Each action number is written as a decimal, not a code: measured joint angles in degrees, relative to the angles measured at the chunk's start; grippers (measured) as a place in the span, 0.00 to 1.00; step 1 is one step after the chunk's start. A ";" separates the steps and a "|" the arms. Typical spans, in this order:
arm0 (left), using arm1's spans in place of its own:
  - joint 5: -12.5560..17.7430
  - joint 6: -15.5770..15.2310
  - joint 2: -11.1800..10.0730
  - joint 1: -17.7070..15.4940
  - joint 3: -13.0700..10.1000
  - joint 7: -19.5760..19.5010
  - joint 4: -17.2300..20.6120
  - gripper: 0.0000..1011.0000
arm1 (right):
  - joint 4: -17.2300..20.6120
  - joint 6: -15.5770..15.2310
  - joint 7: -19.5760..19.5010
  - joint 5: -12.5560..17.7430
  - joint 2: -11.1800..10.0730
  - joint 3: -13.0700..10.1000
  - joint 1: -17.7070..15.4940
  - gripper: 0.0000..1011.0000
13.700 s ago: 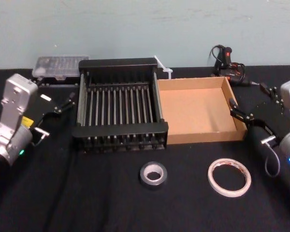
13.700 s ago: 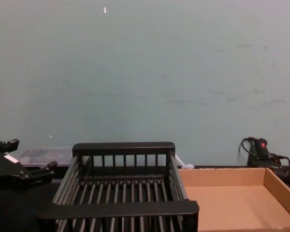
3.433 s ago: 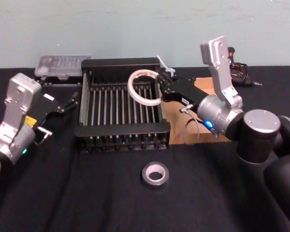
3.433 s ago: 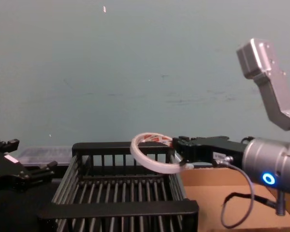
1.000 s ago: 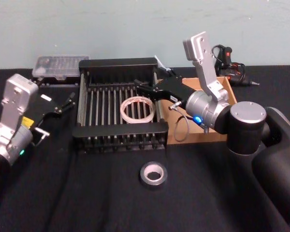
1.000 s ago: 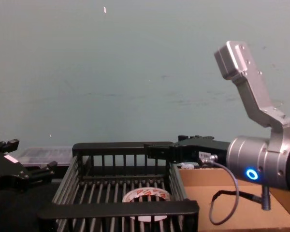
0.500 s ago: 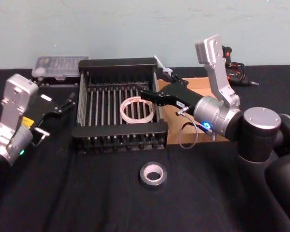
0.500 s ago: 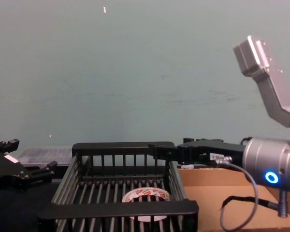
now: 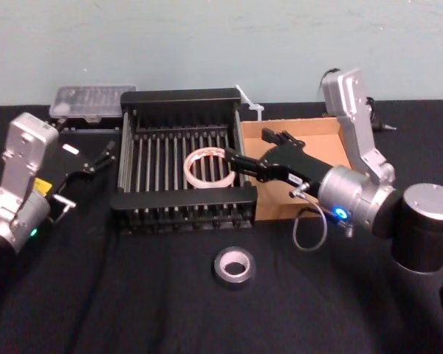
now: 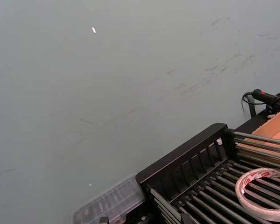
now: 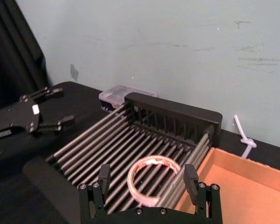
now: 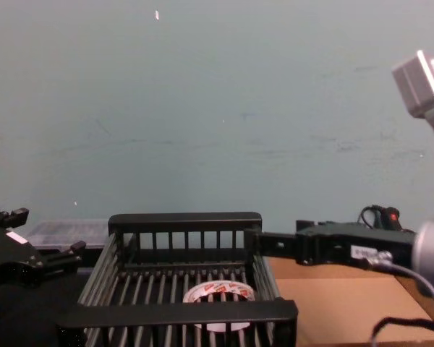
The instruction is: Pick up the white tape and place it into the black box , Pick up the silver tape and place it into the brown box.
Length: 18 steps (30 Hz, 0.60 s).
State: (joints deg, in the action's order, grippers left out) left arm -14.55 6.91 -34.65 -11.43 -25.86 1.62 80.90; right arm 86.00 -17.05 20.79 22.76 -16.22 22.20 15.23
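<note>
The white tape [image 9: 208, 167] lay flat on the slatted floor of the black box [image 9: 183, 99], toward that box's right wall and roughly midway between its front and rear rims. The first placement therefore read as complete. The right gripper [image 9: 245, 155] hung above the box's right rim, at the seam with the brown box [image 9: 348, 144], its fingers spread apart and holding nothing; the right wrist view showed both fingertips [image 11: 103, 173] well clear of the roll below them.

The silver tape [image 9: 234, 266] sat on the bench near its front edge, ahead of the black box's front right corner and well apart from both boxes. The brown box stood against the right wall of the black box, toward the bench's rear right, with a bare floor.

The left gripper [image 9: 94, 158] rested by the black box's left wall, its fingers apart, idle.

Assessment: the step in hand was judged to be the retreat from the black box ahead of the reach for the silver tape. To do it well, the right gripper should rise clear of the thick rim before swinging toward the bench's front edge, so that no finger catches the bars. The silver roll is thick and lies flat; a descent from above, with one finger into the core and one outside the wall, should give a secure hold.
</note>
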 joint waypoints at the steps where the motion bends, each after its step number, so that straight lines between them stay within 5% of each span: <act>1: 0.00 0.00 0.00 0.00 0.00 0.00 0.00 0.99 | 0.63 -0.02 0.00 0.02 -0.47 0.01 -0.43 0.99; 18: 0.00 0.00 0.00 0.00 0.00 0.00 0.00 0.99 | 11.53 -0.22 0.60 2.04 -9.03 -0.06 -7.55 0.99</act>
State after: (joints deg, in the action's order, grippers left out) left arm -14.55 6.91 -34.65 -11.43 -25.86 1.62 80.90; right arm 97.53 -17.26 21.39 24.80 -25.24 22.14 7.68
